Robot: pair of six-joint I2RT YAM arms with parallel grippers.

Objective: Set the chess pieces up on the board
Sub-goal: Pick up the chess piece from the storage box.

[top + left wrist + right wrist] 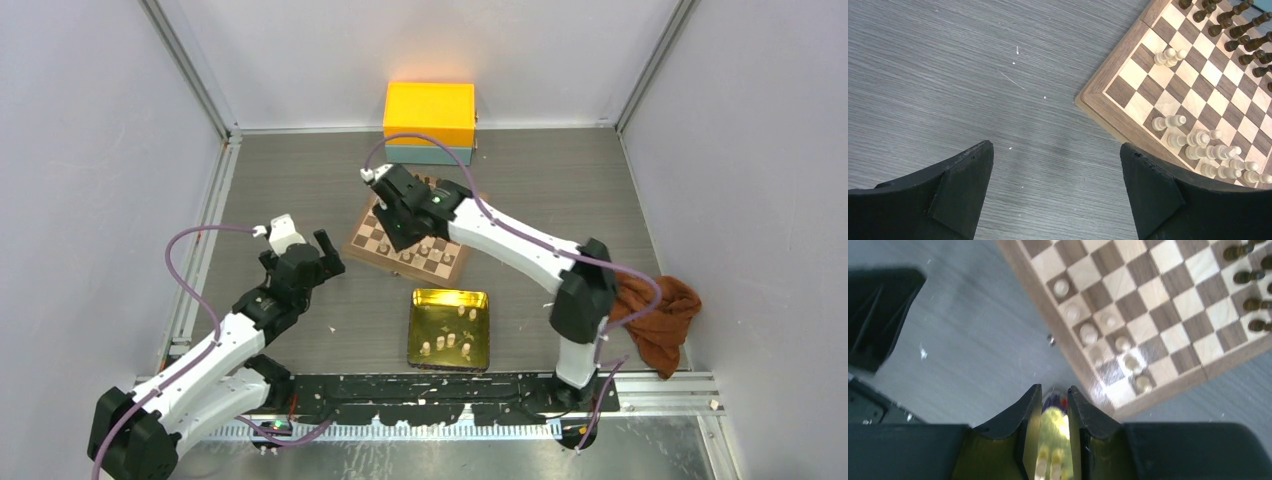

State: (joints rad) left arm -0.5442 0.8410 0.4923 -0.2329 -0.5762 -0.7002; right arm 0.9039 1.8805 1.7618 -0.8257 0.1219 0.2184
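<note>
Pale cream wooden chess pieces (1168, 122) standing partly on square checkered wooden board (366, 238), most crowding its near rows, two more sitting together further in. Several others sitting in shiny gold square tin tray (416, 330) just in front of board. Dark brown chess pieces (1238, 25) lining board's far side. Left gripper (1055, 190) hovering over grey table (948, 75) beside board, jaws gaping wide, holding nothing. Right gripper (1054, 400) hanging above board's edge, fingers nearly touching; cannot tell whether anything is pinched.
</note>
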